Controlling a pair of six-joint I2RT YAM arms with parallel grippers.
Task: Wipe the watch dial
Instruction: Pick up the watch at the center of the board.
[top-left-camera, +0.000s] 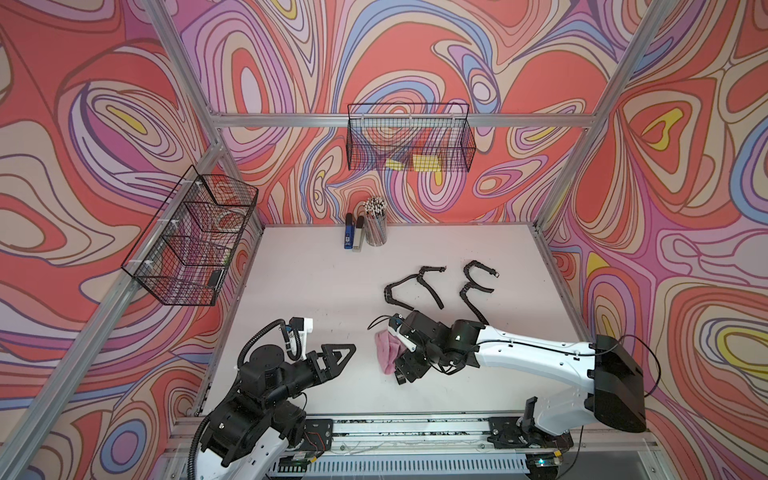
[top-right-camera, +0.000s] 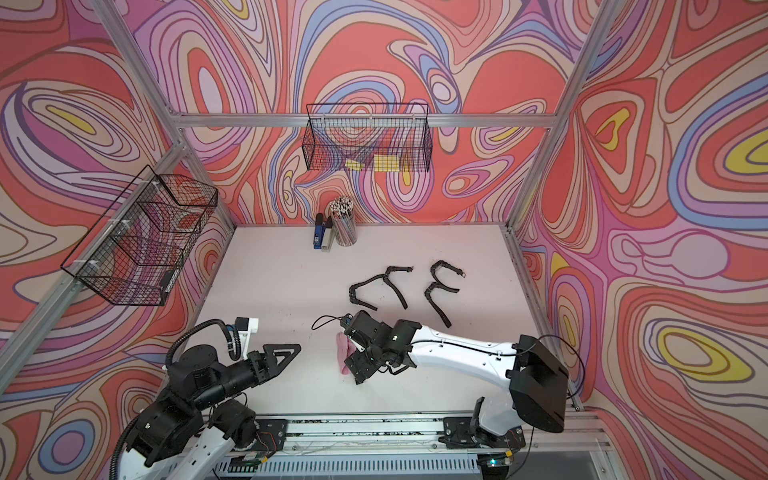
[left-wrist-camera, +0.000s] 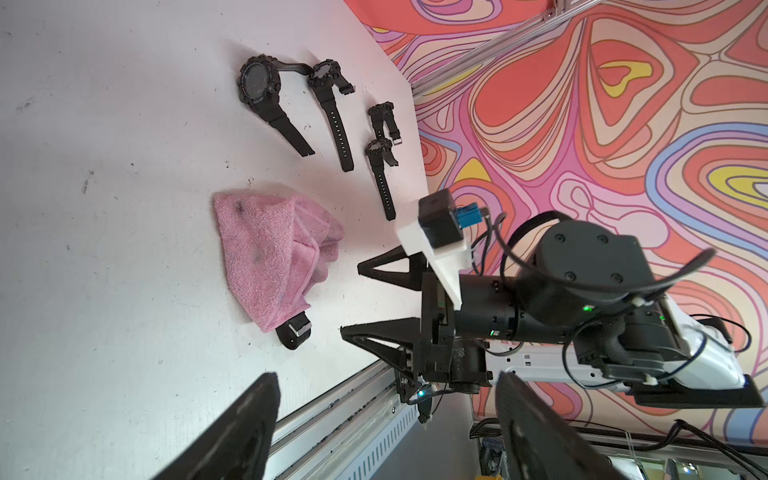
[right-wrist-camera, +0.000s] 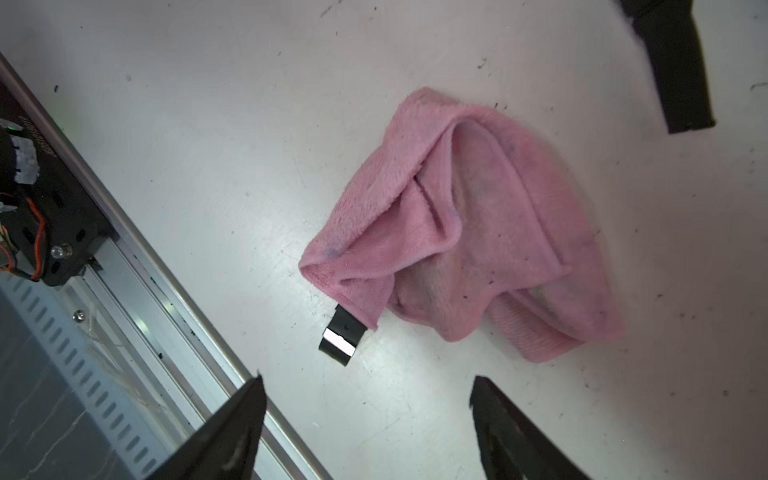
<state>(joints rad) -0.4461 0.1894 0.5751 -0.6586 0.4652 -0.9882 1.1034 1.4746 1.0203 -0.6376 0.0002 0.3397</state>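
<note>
A crumpled pink cloth (top-left-camera: 384, 347) (right-wrist-camera: 457, 224) lies on the white table, near the front. It covers a black watch, of which only a strap end (right-wrist-camera: 343, 334) (left-wrist-camera: 294, 332) with a shiny buckle sticks out. That watch's dial is hidden. My right gripper (right-wrist-camera: 368, 380) (left-wrist-camera: 350, 299) is open just beside the cloth, with nothing between its fingers. My left gripper (top-left-camera: 349, 351) (left-wrist-camera: 386, 376) is open and empty, a short way left of the cloth. Several other black watches (top-left-camera: 415, 282) (left-wrist-camera: 259, 81) lie behind the cloth, some with dials showing in the left wrist view.
A cup of pencils (top-left-camera: 376, 224) and a blue stapler (top-left-camera: 349, 232) stand at the table's back edge. Wire baskets hang on the back wall (top-left-camera: 409, 141) and the left frame (top-left-camera: 195, 241). A metal rail (top-left-camera: 415, 428) runs along the front edge.
</note>
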